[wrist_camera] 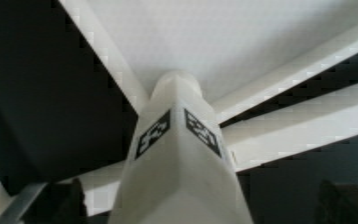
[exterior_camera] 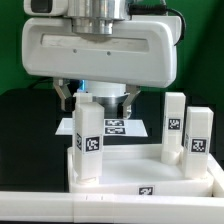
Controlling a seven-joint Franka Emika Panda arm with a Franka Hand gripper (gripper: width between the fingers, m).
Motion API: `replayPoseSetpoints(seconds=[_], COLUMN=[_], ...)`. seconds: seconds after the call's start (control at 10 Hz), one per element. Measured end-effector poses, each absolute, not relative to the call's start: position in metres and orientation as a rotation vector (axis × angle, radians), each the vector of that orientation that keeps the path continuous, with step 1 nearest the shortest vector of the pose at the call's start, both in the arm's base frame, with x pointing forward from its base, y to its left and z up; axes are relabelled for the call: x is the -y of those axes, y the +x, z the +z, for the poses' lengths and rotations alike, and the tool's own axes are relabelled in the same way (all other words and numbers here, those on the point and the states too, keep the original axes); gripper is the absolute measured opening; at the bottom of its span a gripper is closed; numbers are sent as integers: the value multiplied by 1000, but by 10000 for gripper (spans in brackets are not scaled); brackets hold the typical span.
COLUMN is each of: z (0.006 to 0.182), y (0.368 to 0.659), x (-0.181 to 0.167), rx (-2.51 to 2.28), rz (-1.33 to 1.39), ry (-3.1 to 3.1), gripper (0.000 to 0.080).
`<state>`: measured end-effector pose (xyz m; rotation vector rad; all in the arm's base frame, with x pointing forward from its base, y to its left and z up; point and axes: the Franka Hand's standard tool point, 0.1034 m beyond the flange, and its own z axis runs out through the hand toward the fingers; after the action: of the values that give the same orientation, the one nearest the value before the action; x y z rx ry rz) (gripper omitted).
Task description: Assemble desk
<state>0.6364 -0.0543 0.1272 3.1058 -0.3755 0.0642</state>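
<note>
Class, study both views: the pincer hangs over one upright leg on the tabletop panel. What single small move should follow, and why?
Probably close the pincer on the leg. Its fingers stand spread on either side of the upright leg without pinching it, so the leg is not held, standing at a corner of the tabletop panel. A sideways pull could knock it. Whether it is fully seated cannot be told.

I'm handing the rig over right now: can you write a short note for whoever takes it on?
Pincer: open, directly above the leg at the exterior view's left, holding nothing.
Tabletop panel: lies flat at the front, rim up.
Legs: that left leg stands upright on the panel's corner; two more legs stand upright at the exterior view's right. A fourth is partly hidden behind the left leg.
Marker board: on the table behind.
Done: left leg placed and let go; how firmly it sits cannot be told.
Left: check seating, finish remaining legs.
</note>
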Motion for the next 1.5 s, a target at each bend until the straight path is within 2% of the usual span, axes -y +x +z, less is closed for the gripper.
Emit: replayPoseSetpoints(seconds=[0.7,0.8,0.9,1.0,1.1,1.4,1.5], z=[128,128,128,128,128,128,127], y=[636,636,636,636,636,636,636], x=[58,58,58,59,59,59,59], rx=[-387,-418,-407,-407,-407,-362,-207], rz=[41,40,40,40,40,41,45], ry=[3064,3059,3061,3061,3061,3067,3087], gripper=[649,521,521,386,289,289,289])
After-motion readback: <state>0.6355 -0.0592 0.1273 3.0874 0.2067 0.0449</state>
